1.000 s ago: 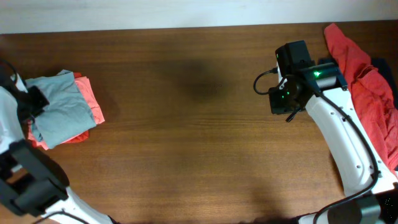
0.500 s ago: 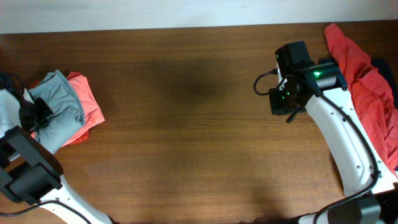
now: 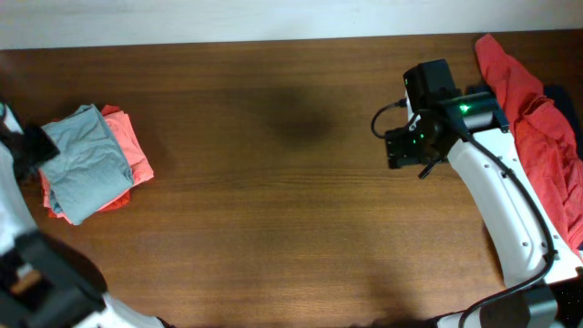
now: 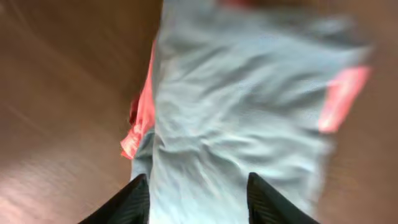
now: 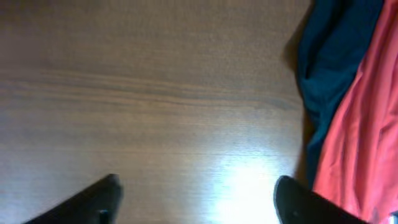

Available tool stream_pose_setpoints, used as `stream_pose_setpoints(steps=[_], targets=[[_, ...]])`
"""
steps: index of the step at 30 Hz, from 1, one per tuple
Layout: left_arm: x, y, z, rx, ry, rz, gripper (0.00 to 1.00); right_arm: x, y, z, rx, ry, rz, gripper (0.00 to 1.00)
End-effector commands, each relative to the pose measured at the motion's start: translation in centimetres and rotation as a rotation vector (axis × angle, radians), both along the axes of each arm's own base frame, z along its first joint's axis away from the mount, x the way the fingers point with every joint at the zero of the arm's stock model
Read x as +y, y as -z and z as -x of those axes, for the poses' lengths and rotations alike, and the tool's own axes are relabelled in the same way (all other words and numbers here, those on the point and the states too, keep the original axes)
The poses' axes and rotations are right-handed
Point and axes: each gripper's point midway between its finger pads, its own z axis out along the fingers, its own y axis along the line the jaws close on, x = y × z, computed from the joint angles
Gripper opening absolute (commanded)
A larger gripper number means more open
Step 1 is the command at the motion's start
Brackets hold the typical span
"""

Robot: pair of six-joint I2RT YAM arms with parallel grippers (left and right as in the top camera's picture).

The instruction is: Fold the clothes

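While the left tool [image 4: 196,182] and right tool [image 5: 198,185] gape empty, the folded grey-blue tee [image 3: 86,162] lies on coral tees [image 3: 138,159].

Blur smeared the left wrist view, so the creases of the grey-blue T-shirt [image 4: 236,112] ran soft. The left gripper [image 4: 199,199] showed only two dark, parted fingertips cut by the bottom edge. The folded shirt hid most of the coral tee [image 3: 137,155] beneath it, and overhead the left arm [image 3: 41,278] was a blur running off the left edge, while at the right the coral-red heap [image 3: 533,118] ran out of frame, the navy piece [image 5: 333,56] lay partly under it, and in the right wrist view the gripper [image 5: 199,193] showed only its parted tips.
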Motion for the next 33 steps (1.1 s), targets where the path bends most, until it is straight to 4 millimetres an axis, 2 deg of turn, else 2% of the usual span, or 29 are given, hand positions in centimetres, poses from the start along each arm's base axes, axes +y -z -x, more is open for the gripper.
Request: stream_pose_setpoints(steps=[1,2,3,5,6,7,8,9,13,16,21,25,29,33], targets=[[-3.7,-6.5,-0.8,-0.138,0.102,-0.066,0.53,1.0,-1.0,-1.2,-0.07,-0.006,-0.073,0.93],[-4.8,-7.2,-1.0,-0.151,0.133,-0.077,0.53,1.5,-1.2,-1.7,-0.092,-0.015,-0.1,0.95],[-7.5,-8.7,-1.8,-0.177,0.222,-0.102,0.54,2.8,-1.9,-3.1,-0.15,-0.041,-0.17,0.97],[-10.4,-9.4,-2.7,-0.196,0.297,-0.108,0.54,3.9,-2.7,-4.5,-0.212,-0.064,-0.222,0.99],[-12.0,-9.5,-3.2,-0.201,0.335,-0.106,0.59,4.2,-3.3,-5.3,-0.253,-0.072,-0.238,0.99],[-13.5,-9.5,-3.6,-0.202,0.38,-0.107,0.66,4.3,-3.7,-6.0,-0.286,-0.075,-0.241,0.99],[-14.8,-9.5,-4.0,-0.2,0.425,-0.111,0.87,4.4,-4.3,-6.7,-0.323,-0.079,-0.245,0.99],[-15.9,-9.3,-4.3,-0.194,0.462,-0.113,0.99,4.5,-4.7,-7.3,-0.351,-0.084,-0.248,0.99],[-19.2,-8.6,-4.9,-0.178,0.54,-0.098,0.99,4.7,-5.6,-8.4,-0.41,-0.088,-0.254,0.99],[-20.4,-8.2,-4.7,-0.158,0.568,-0.088,0.99,4.4,-4.9,-7.1,-0.354,-0.082,-0.246,0.99],[-21.2,-7.9,-2.5,-0.102,0.583,-0.033,0.99,4.1,-4.5,-4.5,-0.273,-0.066,-0.243,0.99],[-21.5,-9.2,-1.3,-0.128,0.586,-0.037,0.99,3.8,-6.2,-2.5,-0.291,-0.067,-0.249,0.99],[-21.7,-10.8,0.8,-0.196,0.586,-0.067,0.99,3.4,-8.5,-0.1,-0.383,-0.056,-0.272,0.99],[-22.6,-11.4,3.3,-0.306,0.601,-0.112,0.99,2.7,-10.0,3.3,-0.518,-0.07,-0.292,0.99]])
